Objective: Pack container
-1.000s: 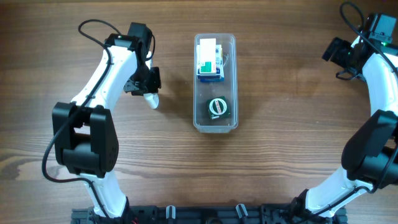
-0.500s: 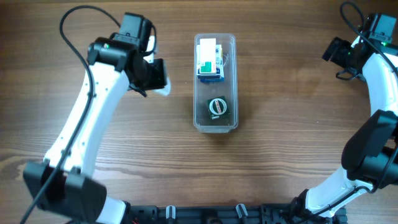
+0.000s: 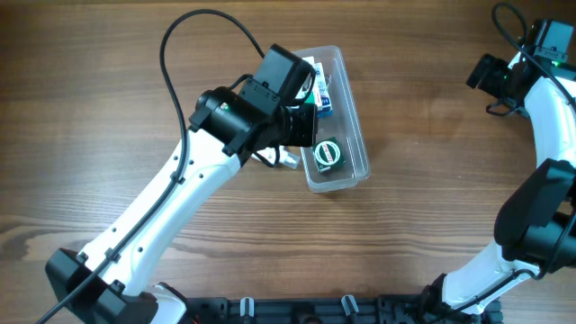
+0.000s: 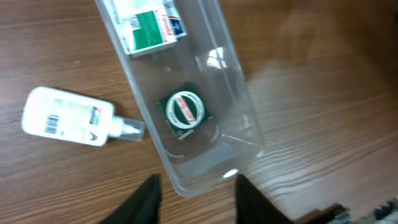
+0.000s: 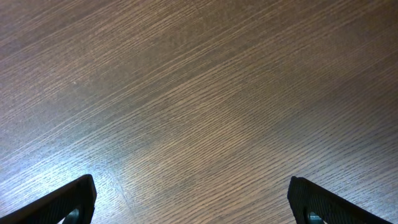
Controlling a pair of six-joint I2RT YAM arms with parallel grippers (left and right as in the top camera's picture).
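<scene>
I'd call this a robotics lab, a test station: a white-and-black left arm [image 3: 162,207] and right arm [image 3: 551,117] (one at each side) rise from a black mounting rail [image 3: 297,310] along the near edge of a plain wood-grain bench [image 3: 432,180], a loose black cable [image 3: 163,54] looping off the left one.

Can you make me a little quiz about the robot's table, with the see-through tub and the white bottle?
1. True or false: the round green-label item sits inside the container.
2. How does the white bottle lie? A: standing upright. B: on its side, outside the container. C: inside the container.
3. Fill the gap: the right gripper is ____ over bare wood (open or shut).

Key: 1 true. 2 B. 3 open.
</scene>
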